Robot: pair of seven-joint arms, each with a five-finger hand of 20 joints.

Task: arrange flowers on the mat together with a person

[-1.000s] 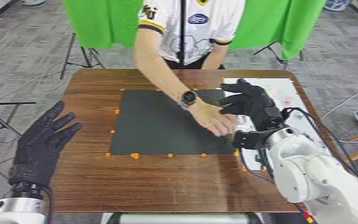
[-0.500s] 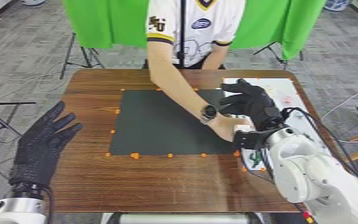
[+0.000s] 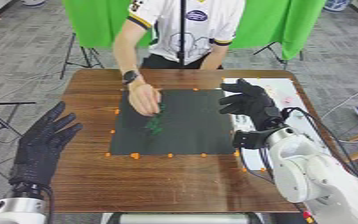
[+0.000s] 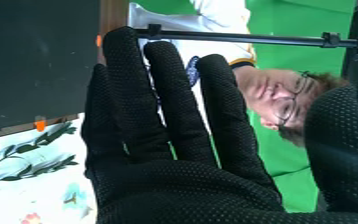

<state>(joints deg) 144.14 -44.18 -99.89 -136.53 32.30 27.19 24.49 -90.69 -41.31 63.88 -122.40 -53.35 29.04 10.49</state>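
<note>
One dark mat (image 3: 198,142), table (image 3: 171,182) margin toward your 6 o'clock. Your left hand (image 3: 39,147), 8 o'clock, and right hand (image 3: 262,112), 3 o'clock: fingers extended. One green sprig (image 3: 154,125), mid-mat, long axis near 12-to-6; person's hand (image 3: 144,100) blocking its 12 o'clock end. One white sheet (image 3: 291,95), 3 o'clock.

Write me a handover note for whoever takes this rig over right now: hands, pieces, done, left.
Left hand: open and empty, at the table's left side.
Right hand: open and empty, over the white sheet on the right.
Pieces: a leafy green sprig is over the dark rectangular mat, with the person's hand at its upper end. Leafy dark-green stems lie on the white sheet.
Done: nothing yet; the person is still placing that one sprig.
Left: the stems on the sheet probably go over next; let the person's hand clear first.
</note>
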